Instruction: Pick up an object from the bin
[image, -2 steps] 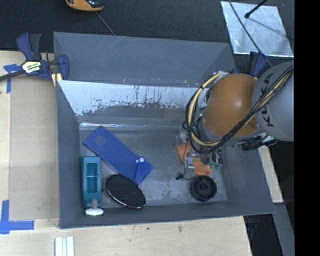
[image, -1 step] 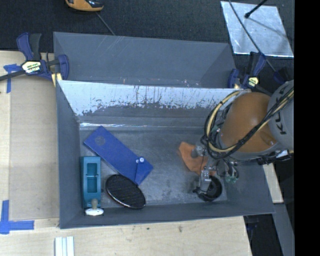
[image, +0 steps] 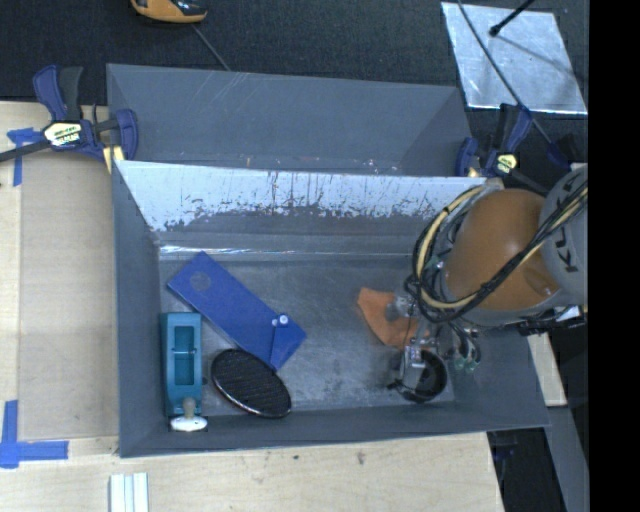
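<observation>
My gripper (image: 416, 366) is down near the bin floor at the right front, under the arm's orange cover. Just to its left, partly hidden by the wrist cables, lies an orange-brown flat piece (image: 376, 310). A dark rounded shape (image: 431, 384) sits right under the gripper; I cannot tell whether it is a loose thing or part of the gripper. Nothing shows plainly held.
On the left of the floor a long blue flat plate (image: 234, 308) lies aslant. A teal block-shaped tool (image: 183, 365) with a white tip lies along the left wall, and a black oval disc (image: 250, 383) lies beside it. The arm fills the right side.
</observation>
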